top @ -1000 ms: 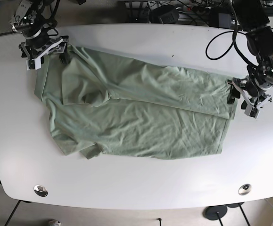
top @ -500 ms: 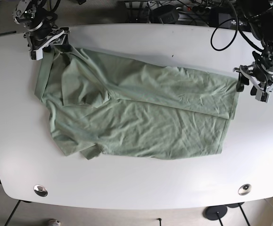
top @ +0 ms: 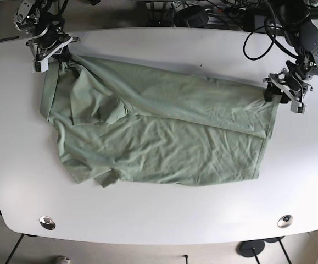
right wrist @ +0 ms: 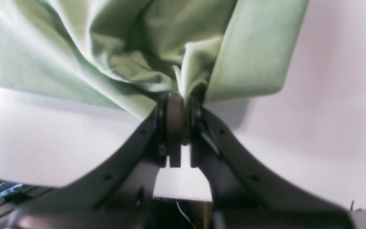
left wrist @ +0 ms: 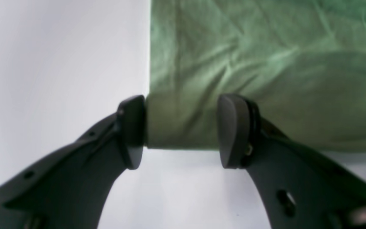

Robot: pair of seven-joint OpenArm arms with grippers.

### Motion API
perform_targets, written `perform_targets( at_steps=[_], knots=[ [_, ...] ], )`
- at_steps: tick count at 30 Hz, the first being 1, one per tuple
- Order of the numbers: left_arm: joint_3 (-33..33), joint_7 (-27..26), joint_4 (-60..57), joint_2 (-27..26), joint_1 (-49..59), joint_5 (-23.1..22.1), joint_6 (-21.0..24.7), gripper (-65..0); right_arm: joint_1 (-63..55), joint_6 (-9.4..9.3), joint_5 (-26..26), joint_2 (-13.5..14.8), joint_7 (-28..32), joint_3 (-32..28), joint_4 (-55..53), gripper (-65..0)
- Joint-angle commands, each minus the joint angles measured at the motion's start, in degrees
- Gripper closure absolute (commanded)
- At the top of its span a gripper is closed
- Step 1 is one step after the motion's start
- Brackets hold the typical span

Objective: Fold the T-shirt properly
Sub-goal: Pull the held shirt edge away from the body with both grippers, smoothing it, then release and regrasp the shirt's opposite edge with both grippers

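Note:
A light green T-shirt (top: 164, 132) lies spread and wrinkled across the white table (top: 159, 220), with a part folded over at the back. At the shirt's far left corner my right gripper (top: 57, 55) is shut on a bunch of the cloth. In the right wrist view the fingers (right wrist: 174, 127) pinch the gathered fabric (right wrist: 106, 47) just above the tabletop. My left gripper (top: 275, 94) is at the shirt's far right corner. In the left wrist view it (left wrist: 180, 132) stands open, and the corner of the cloth (left wrist: 265, 63) lies between its two pads.
Cables and dark equipment (top: 202, 14) sit behind the table's back edge. Two round metal discs (top: 47, 222) (top: 284, 221) are set in the front corners. Bare tabletop surrounds the shirt on all sides, and tiled floor shows below the front edge.
My left gripper moved in from beside the shirt's right edge and now straddles the far right corner. My right gripper closed on the far left corner, bunching the cloth there.

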Motion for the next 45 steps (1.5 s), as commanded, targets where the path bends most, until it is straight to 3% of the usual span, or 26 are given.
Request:
perform_targets(
  at_steps=[1, 7, 8, 11, 12, 17, 21, 25, 27, 32, 41, 43, 44, 45],
  knots=[
    [1.19, -0.35, -0.25, -1.23, -0.63, -0.48, -0.06, -32.1, -0.03, 0.38, 0.91, 0.51, 1.15, 0.42, 0.89, -2.2],
    [2.60, -0.35, -2.45, -1.23, -0.63, -0.57, -0.06, -30.8, -0.03, 0.38, 1.00, 0.42, 1.15, 0.42, 1.16, -2.2],
    [2.60, -0.35, -2.54, -1.23, -0.63, -0.48, -0.06, -27.4, -0.03, 0.38, 1.00, 0.42, 1.15, 0.42, 1.16, -2.2],
    [2.95, -0.35, -2.62, -1.23, -0.63, -0.39, -0.06, -3.8, -0.03, 0.38, 1.00, 0.51, 1.15, 0.42, 1.16, -2.2],
    [3.21, -0.35, -2.62, -1.23, -0.63, -0.39, -0.06, 0.0, -0.03, 0.38, 1.00, 0.51, 1.15, 0.42, 1.25, -2.2],
    [2.60, 0.09, -0.60, -1.32, -0.11, -0.83, -0.06, 0.0, 1.11, 0.47, 0.83, 0.59, 1.15, 0.24, 1.25, -2.2],
    [-1.88, 0.27, 6.87, -1.32, 6.93, -0.83, -0.06, 0.0, 1.55, 0.47, 0.74, 2.00, 1.15, -0.02, 1.25, -2.2],
    [-5.05, 4.84, 12.41, -1.15, 12.73, -0.92, -0.06, 0.0, 1.02, 0.47, 0.74, 2.44, 0.98, -0.02, 1.25, -2.2],
    [-8.57, 5.98, 15.66, 1.40, 15.63, -0.48, -0.06, 0.0, -1.09, 0.47, 0.91, 3.50, 0.98, -0.02, 1.33, -2.2],
    [-12.70, 12.57, 22.61, 3.34, 19.76, 1.10, -0.06, 0.0, -6.01, 0.47, 1.09, 3.06, 0.89, -0.02, 5.38, -2.2],
    [-13.93, 13.01, 26.04, 4.83, 22.13, 1.10, -0.06, 0.0, -8.03, 0.47, 0.91, 2.09, 0.98, 0.24, 5.99, -3.3],
    [-14.10, 13.01, 26.04, 4.74, 22.13, 1.10, -0.06, -7.8, -8.12, 0.47, 1.00, 2.09, 0.98, 0.51, 6.26, -11.7],
    [-14.19, 13.01, 26.04, 4.66, 22.13, 1.10, -0.06, -14.0, -8.21, 0.47, 1.00, 2.09, 0.98, 0.51, 6.26, -19.0],
    [-14.19, 13.01, 26.12, 4.57, 22.13, 1.10, -0.06, -22.5, -8.21, 0.47, 1.00, 2.00, 0.98, 0.59, 6.79, -32.2]
  ],
)
